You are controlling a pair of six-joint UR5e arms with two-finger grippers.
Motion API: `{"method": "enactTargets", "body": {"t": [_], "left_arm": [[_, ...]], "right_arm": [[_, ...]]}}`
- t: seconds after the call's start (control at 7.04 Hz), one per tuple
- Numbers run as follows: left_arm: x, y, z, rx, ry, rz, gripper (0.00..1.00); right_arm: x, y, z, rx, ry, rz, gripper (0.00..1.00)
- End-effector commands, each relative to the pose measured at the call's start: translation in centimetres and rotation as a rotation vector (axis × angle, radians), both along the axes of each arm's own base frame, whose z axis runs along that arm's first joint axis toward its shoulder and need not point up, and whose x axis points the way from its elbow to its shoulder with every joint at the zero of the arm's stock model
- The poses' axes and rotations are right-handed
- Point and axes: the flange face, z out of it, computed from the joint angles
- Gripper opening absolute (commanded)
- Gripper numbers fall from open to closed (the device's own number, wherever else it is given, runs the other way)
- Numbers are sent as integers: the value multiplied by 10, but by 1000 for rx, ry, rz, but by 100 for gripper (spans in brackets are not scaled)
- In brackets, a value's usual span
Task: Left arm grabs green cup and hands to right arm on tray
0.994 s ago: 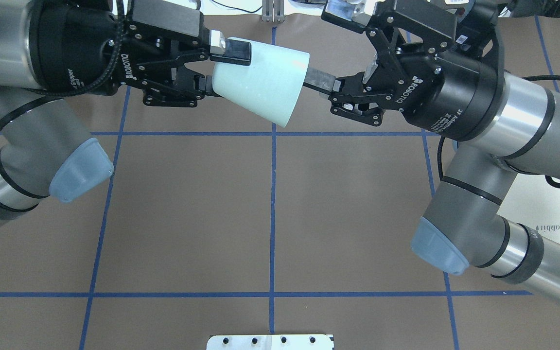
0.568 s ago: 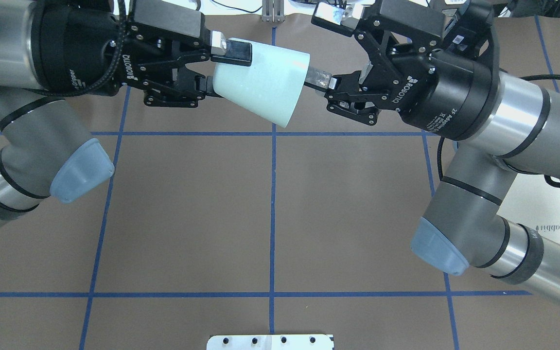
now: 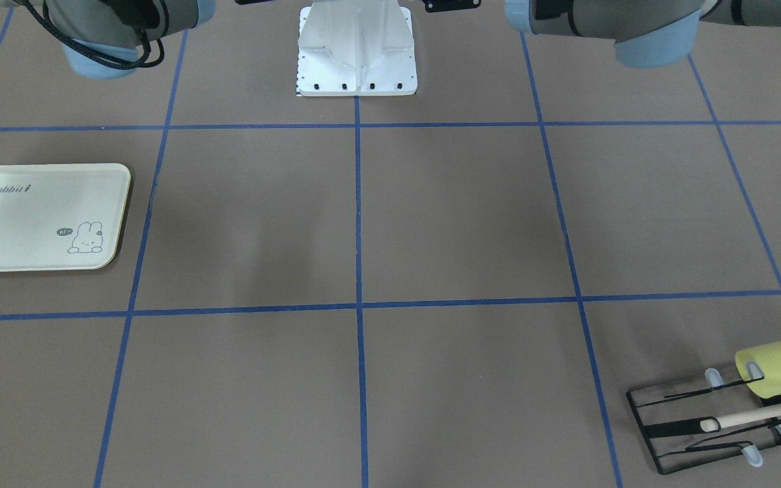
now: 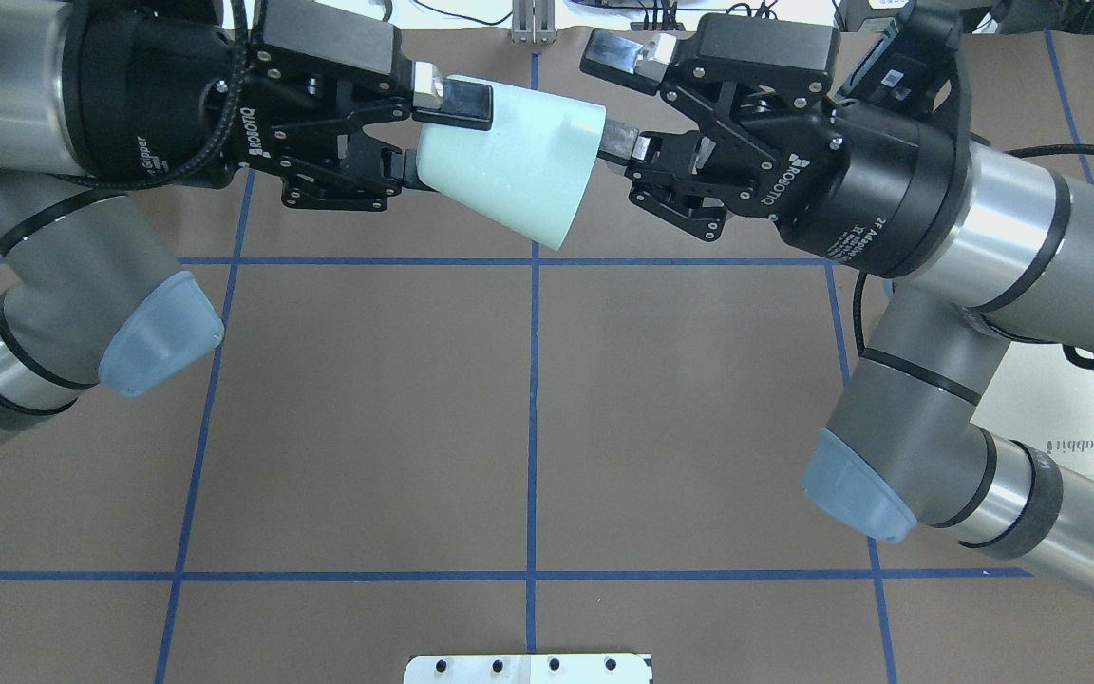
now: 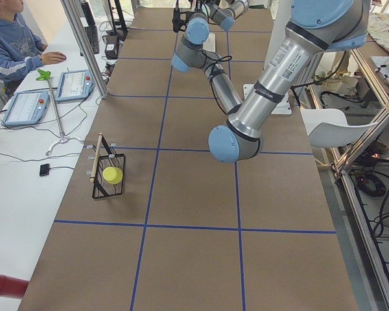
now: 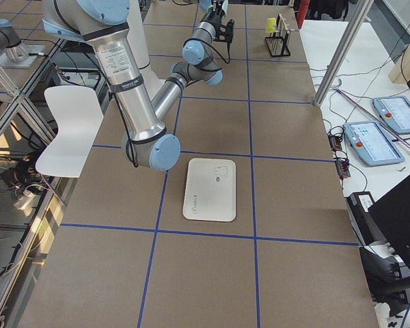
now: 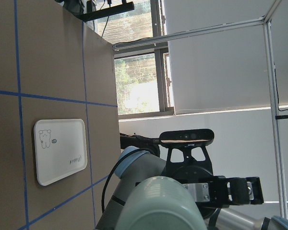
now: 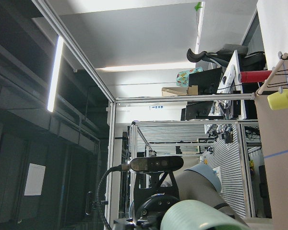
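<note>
The left gripper (image 4: 430,136) clamps the base of the green cup (image 4: 518,161), which lies sideways above the surface (image 4: 528,418). The right gripper (image 4: 612,97) is spread wide at the cup's rim.

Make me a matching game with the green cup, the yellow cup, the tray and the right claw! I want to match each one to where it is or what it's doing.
Things:
1. green cup
2. yellow cup
3. tray
4. right claw

Places or states:
A. lying flat on the table, nothing on it
B. open, at the green cup's rim
C. on the black wire rack
D. gripped up in the air by the left claw

Pairs: 1-D, 2-C, 3-A, 4-B
</note>
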Motion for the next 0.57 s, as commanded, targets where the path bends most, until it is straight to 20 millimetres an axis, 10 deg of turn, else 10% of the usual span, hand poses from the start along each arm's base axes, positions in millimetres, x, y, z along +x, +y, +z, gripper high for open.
{"method": "enactTargets", "body": {"t": [0.0, 0.43], "left_arm": [[1, -1, 1, -3, -2, 1, 25], [1, -1, 1, -3, -2, 1, 25]], "right_arm": [[0, 1, -5, 14, -1, 4, 49], [-1, 1, -11, 6, 41, 19, 47]]}}
